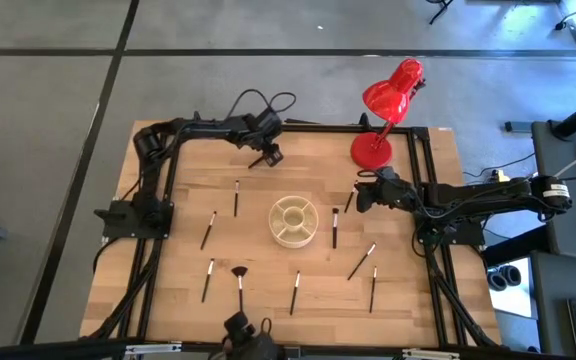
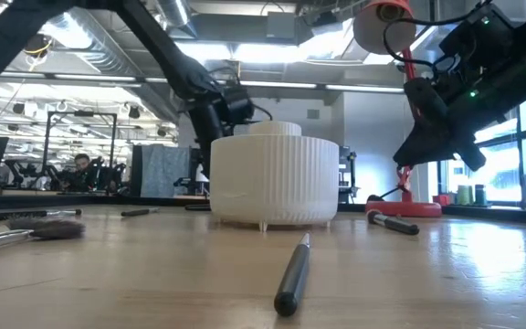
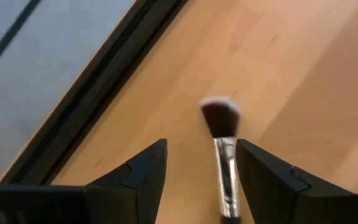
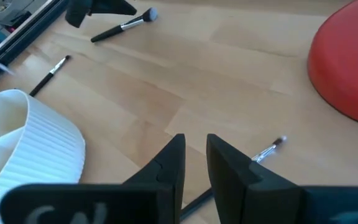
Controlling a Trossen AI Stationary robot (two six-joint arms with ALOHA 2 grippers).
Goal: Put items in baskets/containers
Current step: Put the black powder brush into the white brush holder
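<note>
The cream ribbed cup point(image 1: 295, 220) stands mid-table and also shows in the low view point(image 2: 272, 183). Several thin dark brushes lie flat around it, among them a fan-headed one point(image 1: 239, 278). My left gripper point(image 1: 268, 155) is open near the far edge. Its fingers stand on either side of a round-headed brush point(image 3: 224, 155) lying on the wood. My right gripper point(image 1: 361, 195) hangs above the table, right of the cup and near the lamp base. Its fingers point(image 4: 195, 155) are a narrow gap apart and empty. A small brush point(image 4: 267, 150) lies on the table under them.
The red desk lamp point(image 1: 373, 148) stands at the far right, its base close to my right gripper and its head point(image 1: 393, 90) overhanging. Black frame rails point(image 1: 158, 200) run along the left, right and far table edges. Loose brushes point(image 1: 360, 262) lie on the near half.
</note>
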